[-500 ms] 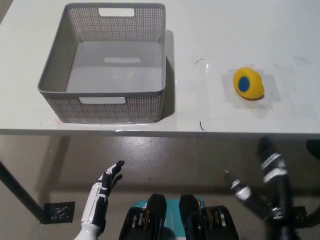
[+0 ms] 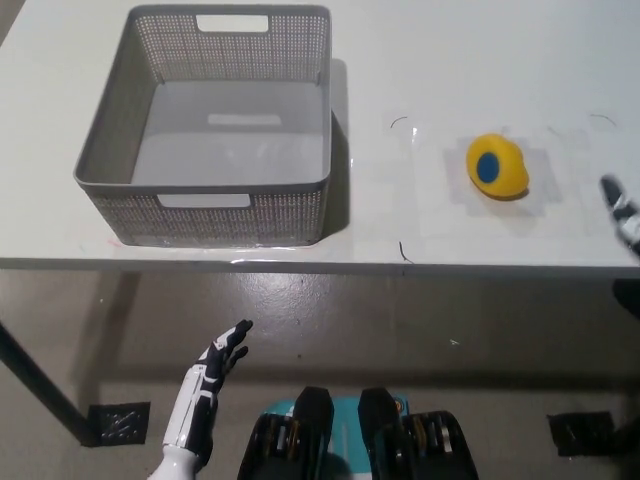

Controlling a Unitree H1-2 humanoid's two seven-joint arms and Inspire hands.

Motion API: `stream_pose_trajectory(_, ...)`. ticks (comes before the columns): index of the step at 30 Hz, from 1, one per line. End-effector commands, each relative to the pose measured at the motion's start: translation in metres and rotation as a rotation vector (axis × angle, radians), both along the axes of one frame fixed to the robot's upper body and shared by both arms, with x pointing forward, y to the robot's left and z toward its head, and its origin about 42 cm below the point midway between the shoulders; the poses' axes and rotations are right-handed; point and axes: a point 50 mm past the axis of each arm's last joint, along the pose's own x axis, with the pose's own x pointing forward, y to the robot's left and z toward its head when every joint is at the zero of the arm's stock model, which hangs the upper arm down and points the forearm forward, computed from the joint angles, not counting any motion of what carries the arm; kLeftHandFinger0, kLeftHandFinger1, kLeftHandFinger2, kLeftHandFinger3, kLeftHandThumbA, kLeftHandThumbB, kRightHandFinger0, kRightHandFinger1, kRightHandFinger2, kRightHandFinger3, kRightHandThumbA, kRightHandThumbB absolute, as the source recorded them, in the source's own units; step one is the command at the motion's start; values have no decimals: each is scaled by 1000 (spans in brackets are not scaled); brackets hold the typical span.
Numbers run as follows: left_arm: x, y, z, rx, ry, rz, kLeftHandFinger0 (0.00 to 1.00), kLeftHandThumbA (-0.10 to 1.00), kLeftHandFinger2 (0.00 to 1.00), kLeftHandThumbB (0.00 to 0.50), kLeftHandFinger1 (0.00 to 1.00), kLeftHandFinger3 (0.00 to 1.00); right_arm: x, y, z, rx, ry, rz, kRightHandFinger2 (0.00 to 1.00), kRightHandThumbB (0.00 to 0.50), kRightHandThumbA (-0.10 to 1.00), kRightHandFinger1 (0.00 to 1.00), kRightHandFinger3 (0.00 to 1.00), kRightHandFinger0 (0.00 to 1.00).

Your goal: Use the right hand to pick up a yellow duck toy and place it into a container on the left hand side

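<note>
Grey basket (image 2: 205, 185) – perforated matt plastic; yellow duck toy (image 2: 497, 166) – smooth, slightly glossy; white table (image 2: 480, 60) smooth, matt.

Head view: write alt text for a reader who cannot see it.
A yellow duck toy lies on a white table, right of an empty grey basket. The black right hand shows at the right edge; the white left hand rests low, fingers apart.

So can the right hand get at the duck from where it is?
Probably yes. The right hand is at the table's right edge, beside the duck, with bare tabletop between them.
</note>
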Motion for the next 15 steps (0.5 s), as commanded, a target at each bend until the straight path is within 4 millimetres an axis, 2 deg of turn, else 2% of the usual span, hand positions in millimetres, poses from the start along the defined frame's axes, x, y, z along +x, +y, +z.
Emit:
stream_pose_trajectory(1,1,2,7,-4,-62,-16,1000,1000,1000,500,1000,1000,53,-16,52,-270,215,27,1000,315,913,1000,1000,1000)
stream_pose_trajectory(2,0,2,7,-5,-60,-14,1000,1000,1000,500,1000,1000,60,-17,58,-314,229,26,1000,312,913,1000,1000,1000)
stream_pose_trajectory(3,-2,3,6,-9,-57,-14,1000,1000,1000,500,1000,1000,74,-17,67,-366,249,40,1000,311,850,1000,1000,1000)
stream_pose_trajectory(5,-6,6,3,-11,-52,-10,1000,1000,1000,500,1000,1000,100,-14,79,-461,316,73,1000,350,884,1000,1000,1000)
stream_pose_trajectory(7,-8,7,2,-12,-43,-5,1000,1000,1000,500,1000,1000,121,-10,86,-532,376,94,1000,419,938,1000,1000,1000)
stream_pose_trajectory(8,-9,7,1,-13,-43,-4,1000,1000,1000,500,1000,1000,132,-7,91,-575,415,105,1000,435,968,1000,1000,1000)
stream_pose_trajectory(10,-11,7,0,-11,-42,-5,1000,1000,1000,500,1000,1000,151,-3,98,-661,474,114,1000,447,997,1000,1000,1000)
stream_pose_trajectory(11,-12,7,-1,-8,-43,-9,1000,1000,1000,500,1000,1000,163,0,101,-694,510,121,1000,433,965,1000,1000,1000)
stream_pose_trajectory(12,-12,7,-1,-8,-43,-9,1000,1000,1000,500,1000,1000,163,0,101,-694,510,121,1000,433,965,1000,1000,1000)
stream_pose_trajectory(13,-12,7,-1,-7,-44,-10,1000,1000,1000,500,1000,1000,172,4,102,-705,549,131,1000,444,934,1000,1000,1000)
stream_pose_trajectory(15,-14,7,-3,-6,-40,-7,1000,1000,1000,500,1000,1000,186,10,103,-742,623,147,1000,454,955,1000,1000,1000)
